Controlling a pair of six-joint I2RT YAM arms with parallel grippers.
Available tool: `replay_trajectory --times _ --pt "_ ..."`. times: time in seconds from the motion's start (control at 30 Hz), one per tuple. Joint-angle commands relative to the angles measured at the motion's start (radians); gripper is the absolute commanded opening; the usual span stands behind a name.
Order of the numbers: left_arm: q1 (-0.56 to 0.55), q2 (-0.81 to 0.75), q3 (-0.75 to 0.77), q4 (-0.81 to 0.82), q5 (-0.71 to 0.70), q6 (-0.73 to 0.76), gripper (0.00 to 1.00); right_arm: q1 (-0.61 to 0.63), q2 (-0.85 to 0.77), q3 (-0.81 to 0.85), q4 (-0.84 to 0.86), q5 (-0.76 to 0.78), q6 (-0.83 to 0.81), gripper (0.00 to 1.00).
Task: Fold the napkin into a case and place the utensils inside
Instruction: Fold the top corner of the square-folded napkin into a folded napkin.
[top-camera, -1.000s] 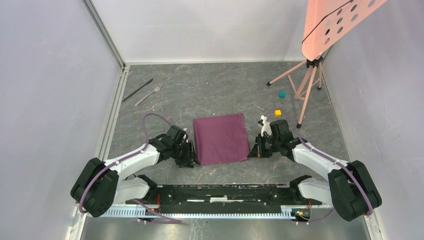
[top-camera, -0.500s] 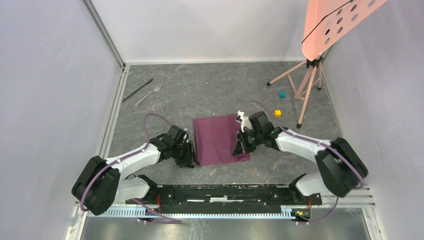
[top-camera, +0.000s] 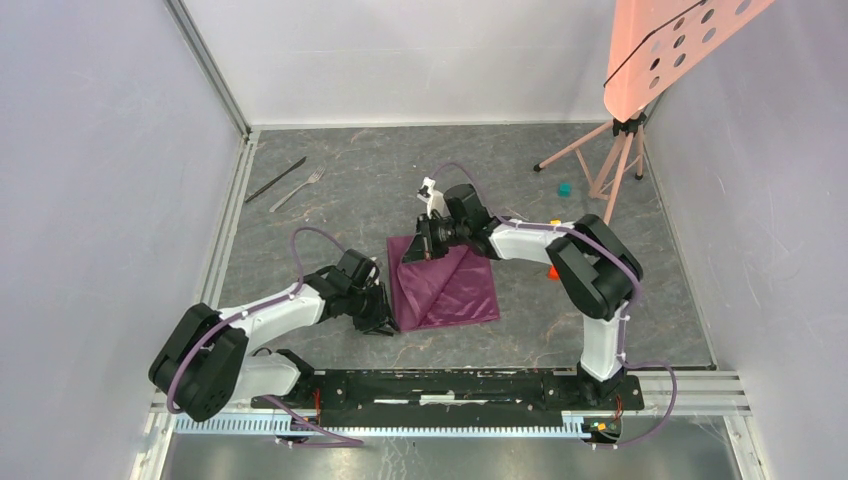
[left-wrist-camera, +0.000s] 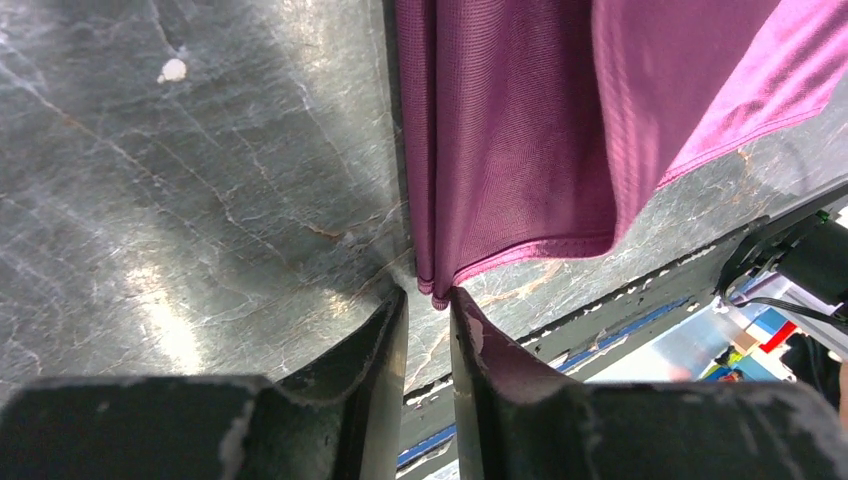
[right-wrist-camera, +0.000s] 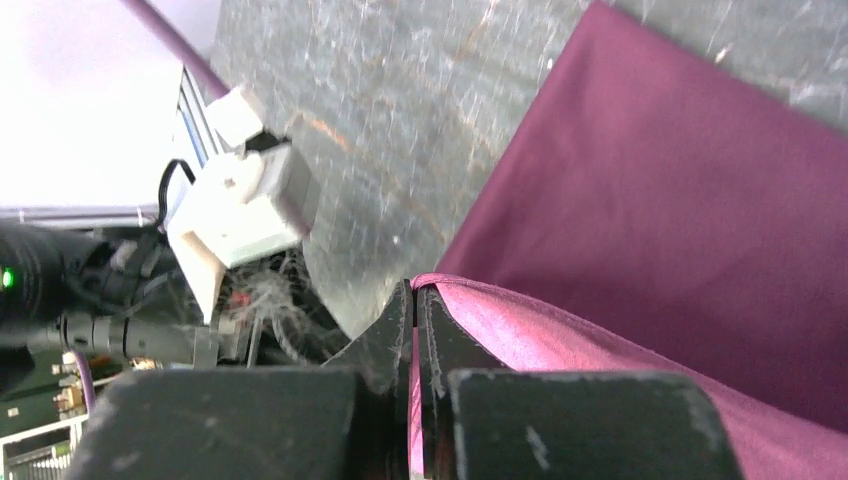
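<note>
The grey marbled table spreads under everything, and a pink perforated board leans in on its tripod, well off to the outer side of the right jaws. The plum napkin lies between the two grippers, one edge raised off the tabletop and folded across the rest at a slant. The right gripper has its jaws pressed together on that raised edge, pinching the cloth flat above the lower layer. The left gripper sits low at the napkin's near left corner. Its jaws stand a narrow gap apart with the corner right at their mouth, and I cannot tell whether either fingertip touches it. The knife and fork lie side by side, well beyond the left jaws by the wall. A small teal cube sits well out past the right jaws.
</note>
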Motion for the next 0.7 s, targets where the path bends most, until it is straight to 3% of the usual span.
replay_trajectory --times 0.0,0.5,0.67 --pt "-0.004 0.045 -0.019 0.002 -0.059 -0.02 0.29 0.001 0.086 0.09 0.147 -0.023 0.088 0.0" --pt "-0.003 0.02 -0.045 0.012 -0.056 -0.03 0.26 -0.032 0.215 0.173 0.211 0.012 0.134 0.0" --pt "-0.004 -0.015 -0.036 0.003 -0.053 -0.028 0.29 -0.04 0.232 0.183 0.225 0.012 0.138 0.0"
